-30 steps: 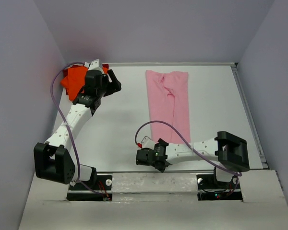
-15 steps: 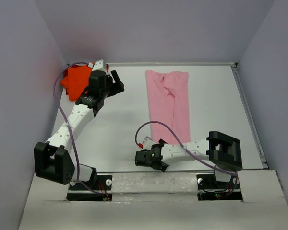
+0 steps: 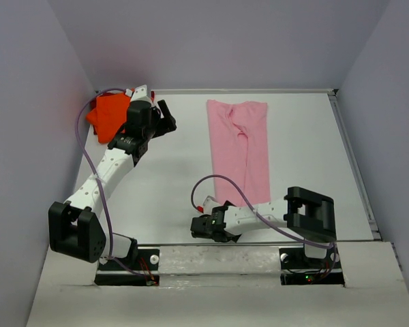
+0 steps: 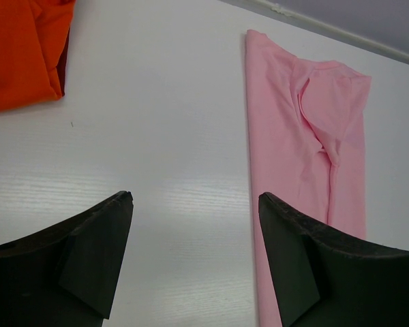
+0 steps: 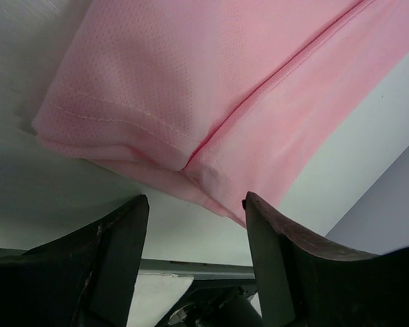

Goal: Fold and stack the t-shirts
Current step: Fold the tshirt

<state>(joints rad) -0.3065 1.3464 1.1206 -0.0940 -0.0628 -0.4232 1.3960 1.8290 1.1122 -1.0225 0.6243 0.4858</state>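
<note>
Pink t-shirt [image 3: 240, 150] lies as a long strip from centre toward 1 o'clock, orange t-shirt [image 3: 108, 114] at 10 o'clock. Right gripper [image 5: 195, 199], gaping empty, should pinch both hem layers squarely; left gripper [image 4: 194, 196] also gapes empty.

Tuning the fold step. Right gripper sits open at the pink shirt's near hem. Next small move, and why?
Probably ease the right gripper forward so its fingers straddle the near hem of the pink shirt, then close. Its jaws stand open and empty, the hem lies just ahead, and the shirt is a long strip not yet folded across.
</note>
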